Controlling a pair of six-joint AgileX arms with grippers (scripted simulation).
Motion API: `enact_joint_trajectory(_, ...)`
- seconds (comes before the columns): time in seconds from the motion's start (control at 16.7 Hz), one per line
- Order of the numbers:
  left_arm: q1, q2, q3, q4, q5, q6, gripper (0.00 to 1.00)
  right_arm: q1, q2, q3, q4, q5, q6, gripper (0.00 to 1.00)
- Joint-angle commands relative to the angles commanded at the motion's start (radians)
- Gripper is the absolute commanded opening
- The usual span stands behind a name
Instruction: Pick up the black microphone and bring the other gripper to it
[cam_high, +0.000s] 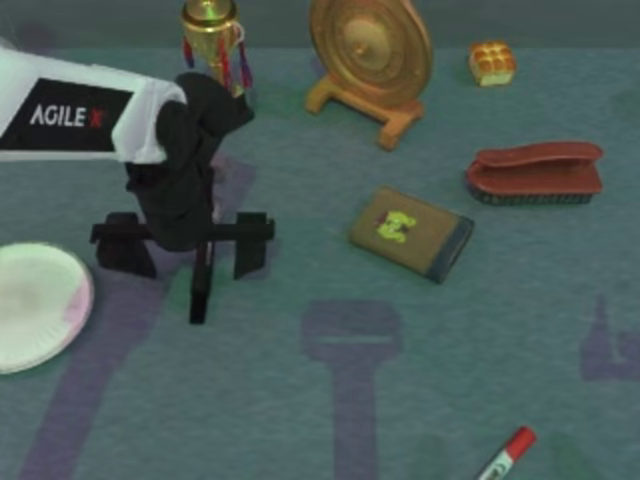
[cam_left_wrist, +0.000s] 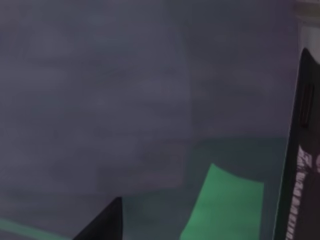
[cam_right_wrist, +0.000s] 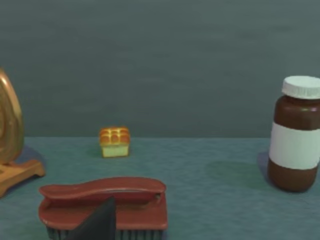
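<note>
At the table's left, the left gripper (cam_high: 185, 245) hangs over the cloth with its fingers (cam_high: 125, 243) spread wide — the mic (cam_high: 201, 285) stands between them, its black handle showing just below; I cannot tell whether they touch it. Nearby lie a plate (cam_high: 35, 305) and a trophy (cam_high: 212, 38). Right of centre sit a book (cam_high: 411, 233) and a brush (cam_high: 537, 172) — the right gripper (cam_right_wrist: 97, 222) shows one fingertip near that brush; whether it is apart or together, I cannot tell.

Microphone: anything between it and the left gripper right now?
Nothing visible. The left gripper hangs open right over the microphone, one finger each side of its handle. The plate and the book lie well apart. The right gripper is outside the top view, by the brush.
</note>
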Motion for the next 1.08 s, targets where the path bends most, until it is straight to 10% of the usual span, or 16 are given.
enact_joint_trajectory(0.42, 0.0, 0.0, 0.0, 0.0, 0.0, 0.0, 0.02, 0.0, 0.0, 0.0, 0.0, 0.0, 0.0, 1.0)
enact_joint_trajectory(1.08, -0.001, -0.057, 0.016, -0.011, -0.013, 0.018, 0.0, 0.0, 0.0, 0.0, 0.0, 0.0, 0.0, 1.0)
